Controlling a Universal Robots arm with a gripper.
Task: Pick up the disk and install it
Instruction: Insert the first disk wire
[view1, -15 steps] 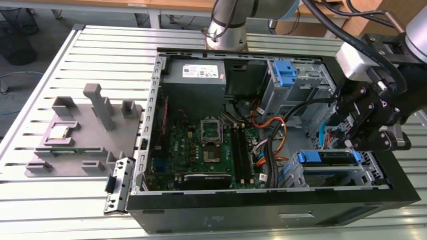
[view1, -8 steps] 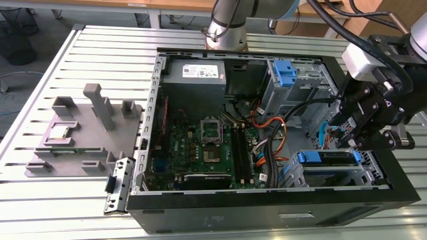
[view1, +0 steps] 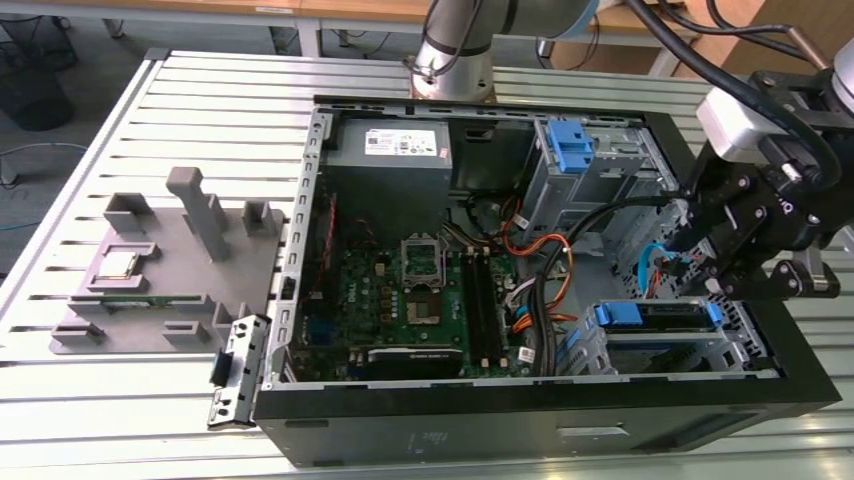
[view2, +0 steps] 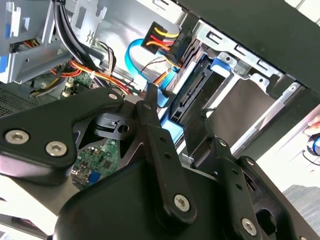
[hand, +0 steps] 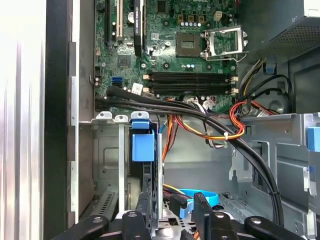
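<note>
The disk (view1: 654, 318), silver with blue carrier rails, sits in the metal drive bay (view1: 667, 352) at the front corner of the open computer case, on the exterior view's right. The first wrist view shows the disk (hand: 145, 150) edge-on with its blue tab up. In the second wrist view the disk (view2: 192, 92) lies inside the bay between blue rails. My gripper (view1: 727, 290) hangs just above the disk's end. Its black fingers (view2: 150, 117) stand apart, and nothing is clamped between them. The gripper (view2: 176, 107) hovers beside a blue data cable.
The motherboard (view1: 414, 290) covers part of the case floor. Bundles of black and coloured cables (hand: 220, 125) cross toward the bay. A grey power supply (view1: 394, 145) sits at the back. An upper bay carries a blue latch (view1: 570, 148). A grey fixture (view1: 160, 270) stands on the table at the exterior view's left.
</note>
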